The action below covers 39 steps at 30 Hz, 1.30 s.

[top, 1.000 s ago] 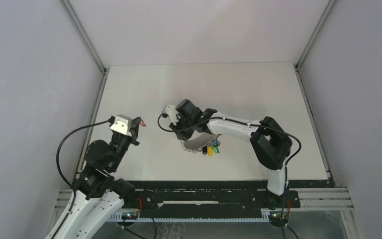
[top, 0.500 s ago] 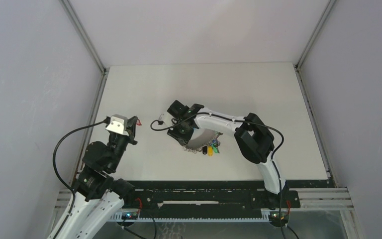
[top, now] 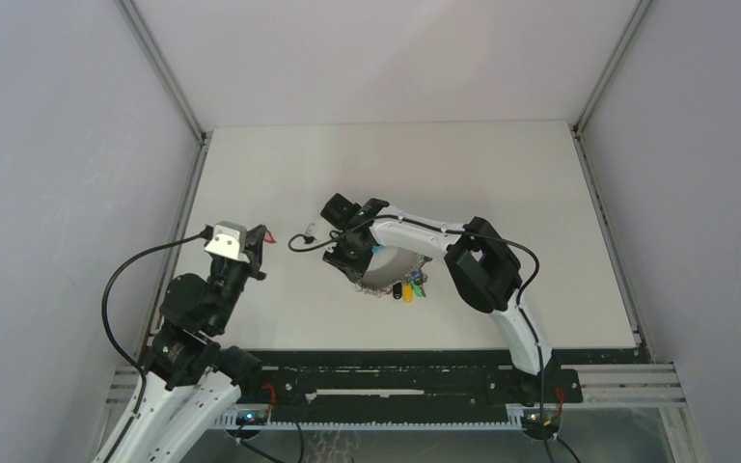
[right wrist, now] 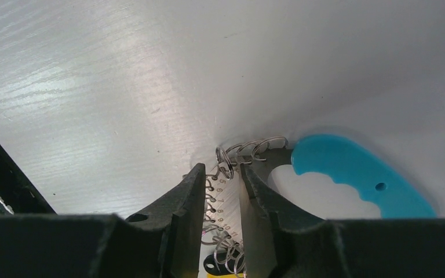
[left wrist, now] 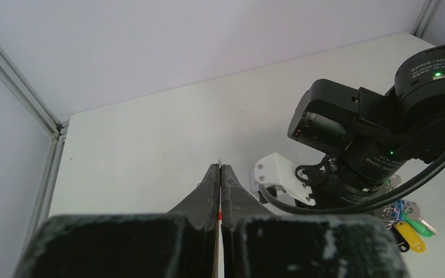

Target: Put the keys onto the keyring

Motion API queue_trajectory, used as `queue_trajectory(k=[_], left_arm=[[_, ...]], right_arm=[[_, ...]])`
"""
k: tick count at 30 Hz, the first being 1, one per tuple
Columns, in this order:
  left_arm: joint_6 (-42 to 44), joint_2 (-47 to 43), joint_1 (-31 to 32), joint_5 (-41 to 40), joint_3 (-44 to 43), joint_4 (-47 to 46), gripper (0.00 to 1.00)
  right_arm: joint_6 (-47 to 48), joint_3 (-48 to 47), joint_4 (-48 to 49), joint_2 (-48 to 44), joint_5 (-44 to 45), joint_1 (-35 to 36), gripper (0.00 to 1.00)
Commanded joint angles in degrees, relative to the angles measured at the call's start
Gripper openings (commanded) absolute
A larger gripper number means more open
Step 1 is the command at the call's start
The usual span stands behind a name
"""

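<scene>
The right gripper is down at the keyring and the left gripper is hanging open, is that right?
Not quite: the left gripper is shut, pinching the key, with a speck of red showing in its grip; the left wrist view shows it. The right gripper is indeed down at the keyring.

The left arm (top: 193, 309) stands raised near the bench's left edge, left gripper (left wrist: 221, 169) clamped on the red-tagged key (left wrist: 219, 215). The right arm (top: 425, 236) folds leftward over mid-bench, right gripper (right wrist: 220, 169) down, jaws narrowly parted astride the keyring (right wrist: 223, 200), grip unclear.
</scene>
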<state>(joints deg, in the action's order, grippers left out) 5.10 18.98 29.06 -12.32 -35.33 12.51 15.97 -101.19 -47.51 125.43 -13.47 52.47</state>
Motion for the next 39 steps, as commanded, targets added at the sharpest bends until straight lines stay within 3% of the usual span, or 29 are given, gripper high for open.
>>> queue_trajectory(k=[1,19,39], left_arm=[[-0.6,0.1,-0.6,0.2,0.9,-2.6,0.0],[-0.8,0.3,-0.8,0.6,0.9,-2.6,0.0],[-1.0,-0.4,-0.8,-0.5,0.9,-2.4,0.0]], right_arm=[[1.3,-3.2,-1.2,0.8,-1.2,-0.1,0.27],[2.2,-5.8,-4.5,0.5,-1.1,1.1,0.07],[4.1,-8.2,-6.0,2.8,2.7,3.6,0.16]])
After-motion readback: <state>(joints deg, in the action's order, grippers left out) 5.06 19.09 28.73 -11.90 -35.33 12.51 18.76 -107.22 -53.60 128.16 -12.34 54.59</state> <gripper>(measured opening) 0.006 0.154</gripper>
